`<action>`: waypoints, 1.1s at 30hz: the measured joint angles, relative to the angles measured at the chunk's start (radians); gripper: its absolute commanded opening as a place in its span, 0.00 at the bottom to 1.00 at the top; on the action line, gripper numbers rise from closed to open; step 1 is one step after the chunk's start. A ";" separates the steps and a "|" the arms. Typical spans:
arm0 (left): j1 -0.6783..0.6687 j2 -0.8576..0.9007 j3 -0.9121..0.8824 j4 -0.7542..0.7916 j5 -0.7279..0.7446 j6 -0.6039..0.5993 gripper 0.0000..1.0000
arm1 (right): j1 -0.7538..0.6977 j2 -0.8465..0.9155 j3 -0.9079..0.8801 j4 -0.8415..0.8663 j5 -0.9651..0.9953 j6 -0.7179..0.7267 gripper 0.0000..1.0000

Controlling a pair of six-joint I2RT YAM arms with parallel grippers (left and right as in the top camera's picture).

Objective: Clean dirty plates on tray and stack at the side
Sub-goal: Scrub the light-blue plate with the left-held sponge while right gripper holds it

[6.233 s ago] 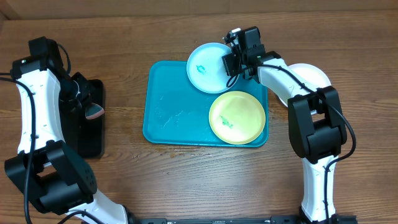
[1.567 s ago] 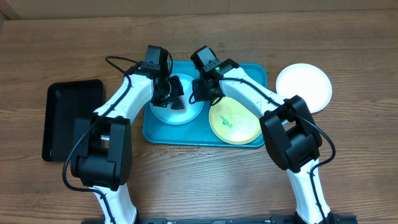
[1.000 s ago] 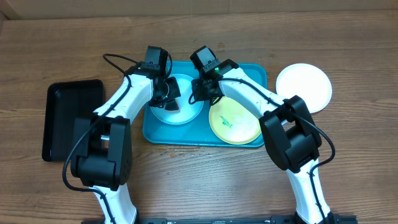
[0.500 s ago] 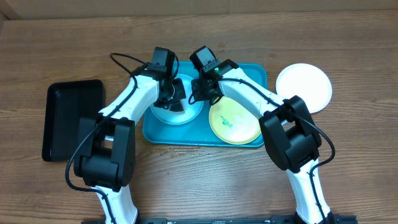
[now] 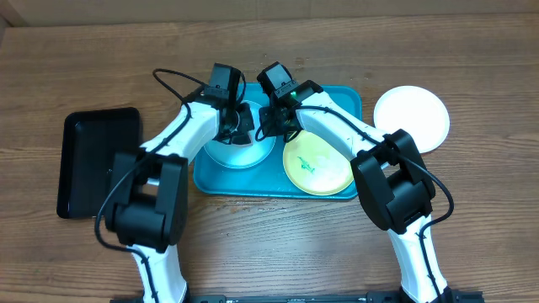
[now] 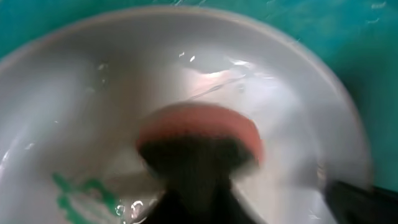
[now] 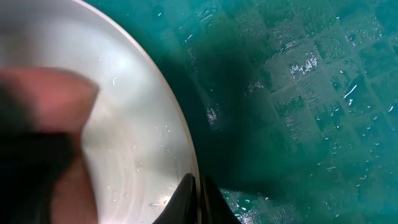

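Pale blue plate (image 5: 244, 151), on the left half of the turquoise tray (image 5: 337, 99): scrubbing step in hand. Left hand (image 5: 239, 130) pinches a pink pad (image 6: 199, 132) against the plate's wet face, where a teal smear (image 6: 78, 194) shows beside the pad. Right hand (image 7: 198, 190) is pinched on the plate's right rim, steadying it. Yellow-green plate (image 5: 318, 164), smeared, lies on the tray's right half. White plate (image 5: 411, 118) lies on the bench (image 5: 253, 244), far right. Next move, as judged: carry the pad across the smear with the rim held firm.

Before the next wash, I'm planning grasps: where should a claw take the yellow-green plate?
Likely its near-left rim, from above. The yellow-green plate lies flat in the tray, so only the rim can be pinched, and bare tray lies beside it there.
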 measured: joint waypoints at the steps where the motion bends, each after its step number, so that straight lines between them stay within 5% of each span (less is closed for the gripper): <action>1: 0.000 0.007 0.002 0.007 0.003 0.002 0.36 | 0.000 0.000 0.000 0.000 0.001 0.000 0.04; 33: 0.053 0.031 0.145 -0.225 0.075 0.047 0.22 | 0.000 0.000 -0.002 0.006 0.001 -0.002 0.04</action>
